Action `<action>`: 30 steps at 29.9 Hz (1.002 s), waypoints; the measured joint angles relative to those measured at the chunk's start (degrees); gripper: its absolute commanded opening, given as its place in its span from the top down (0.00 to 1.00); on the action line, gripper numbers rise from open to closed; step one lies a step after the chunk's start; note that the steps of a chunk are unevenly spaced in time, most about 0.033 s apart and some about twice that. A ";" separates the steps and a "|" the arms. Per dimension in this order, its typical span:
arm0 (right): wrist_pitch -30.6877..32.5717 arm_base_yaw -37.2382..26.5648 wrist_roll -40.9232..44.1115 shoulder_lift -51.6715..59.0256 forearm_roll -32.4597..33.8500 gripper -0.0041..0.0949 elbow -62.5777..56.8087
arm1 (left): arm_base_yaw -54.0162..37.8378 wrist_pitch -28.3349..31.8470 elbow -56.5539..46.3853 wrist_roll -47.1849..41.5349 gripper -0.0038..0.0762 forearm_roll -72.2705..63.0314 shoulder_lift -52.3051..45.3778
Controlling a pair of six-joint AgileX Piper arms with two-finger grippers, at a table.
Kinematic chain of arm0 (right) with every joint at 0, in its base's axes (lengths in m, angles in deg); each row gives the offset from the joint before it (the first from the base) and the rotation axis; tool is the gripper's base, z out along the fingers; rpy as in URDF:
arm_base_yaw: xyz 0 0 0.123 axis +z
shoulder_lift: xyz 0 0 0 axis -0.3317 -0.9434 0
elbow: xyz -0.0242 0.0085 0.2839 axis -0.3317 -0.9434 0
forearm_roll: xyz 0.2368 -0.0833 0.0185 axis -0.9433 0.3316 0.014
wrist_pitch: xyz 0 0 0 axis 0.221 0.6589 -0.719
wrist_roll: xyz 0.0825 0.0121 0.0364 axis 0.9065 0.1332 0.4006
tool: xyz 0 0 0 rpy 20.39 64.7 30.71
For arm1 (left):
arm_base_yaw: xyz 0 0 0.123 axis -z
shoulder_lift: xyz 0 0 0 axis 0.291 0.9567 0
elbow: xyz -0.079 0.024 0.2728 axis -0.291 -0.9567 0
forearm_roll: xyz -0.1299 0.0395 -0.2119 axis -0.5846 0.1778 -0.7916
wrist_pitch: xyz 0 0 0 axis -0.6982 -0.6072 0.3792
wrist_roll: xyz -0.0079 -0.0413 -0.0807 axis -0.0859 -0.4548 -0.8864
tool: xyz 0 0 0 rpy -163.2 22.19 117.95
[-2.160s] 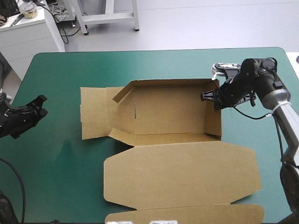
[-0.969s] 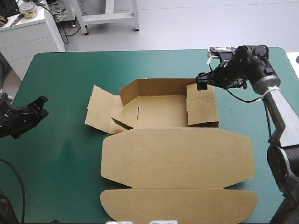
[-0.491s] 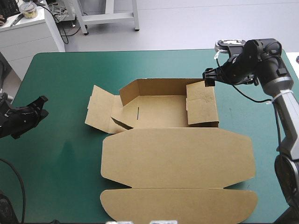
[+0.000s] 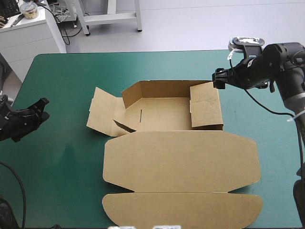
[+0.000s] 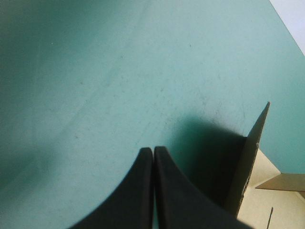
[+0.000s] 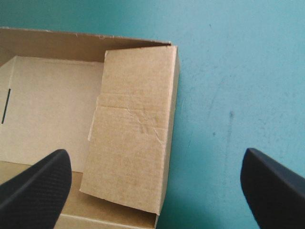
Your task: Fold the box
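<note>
Box [image 4: 181,162] just ahead of spread right gripper [image 6: 155,157], seemingly untouched

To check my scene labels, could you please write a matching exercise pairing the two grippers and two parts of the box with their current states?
Things:
1. left gripper
2. right gripper
3. right end flap
4. lid

States:
A. lies flat, on the table's near side
B. open, at the right end of the box
C. shut, over bare teal-green cover
D. folded inward over the box floor

Pairs: 1-C, 2-B, 3-D, 4-A.
</note>
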 measured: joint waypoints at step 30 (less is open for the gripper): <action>-7.40 0.05 -0.69 -16.51 -2.59 0.10 -9.45 | 0.00 0.00 0.00 0.00 0.96 0.00 0.00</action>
